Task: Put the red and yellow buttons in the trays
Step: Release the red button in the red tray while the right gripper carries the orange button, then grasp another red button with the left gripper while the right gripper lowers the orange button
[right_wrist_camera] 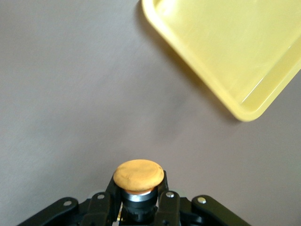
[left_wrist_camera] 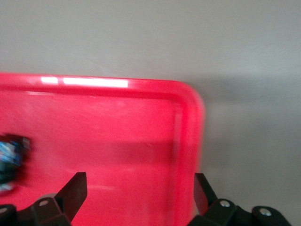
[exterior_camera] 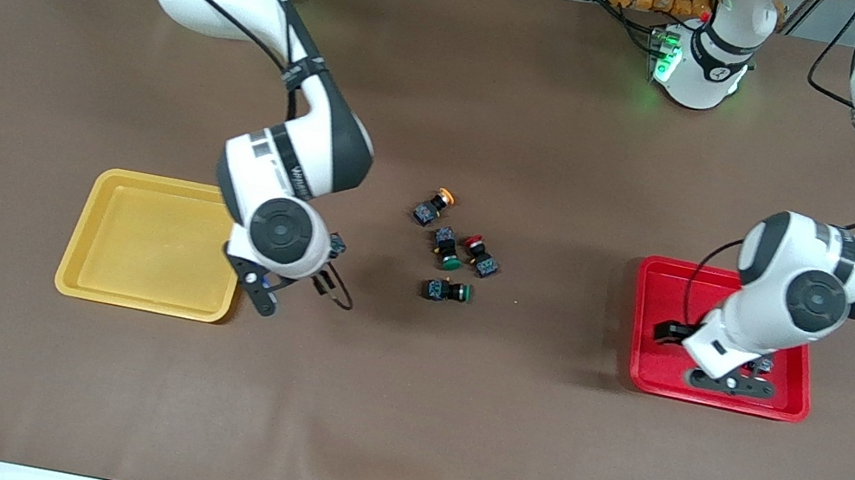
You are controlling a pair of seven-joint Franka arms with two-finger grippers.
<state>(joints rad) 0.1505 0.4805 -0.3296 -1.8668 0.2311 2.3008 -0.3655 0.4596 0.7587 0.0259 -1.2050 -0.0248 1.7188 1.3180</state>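
My right gripper (exterior_camera: 262, 292) is shut on a yellow-capped button (right_wrist_camera: 139, 176) and holds it above the table, just beside the yellow tray (exterior_camera: 146, 287), which also shows in the right wrist view (right_wrist_camera: 235, 56). My left gripper (exterior_camera: 720, 375) is open and empty over the red tray (exterior_camera: 647, 314), well above its floor near one corner (left_wrist_camera: 188, 108). A dark button body (exterior_camera: 763, 364) lies in the red tray beside that gripper; its cap is hidden. It shows blurred in the left wrist view (left_wrist_camera: 9, 160). A yellow-capped button (exterior_camera: 433, 206) and a red-capped button (exterior_camera: 480, 255) lie mid-table.
Two green-capped buttons (exterior_camera: 447, 251) (exterior_camera: 447, 289) lie with the mid-table cluster, one touching the red-capped one. The brown mat (exterior_camera: 394, 428) covers the table. The yellow tray holds nothing.
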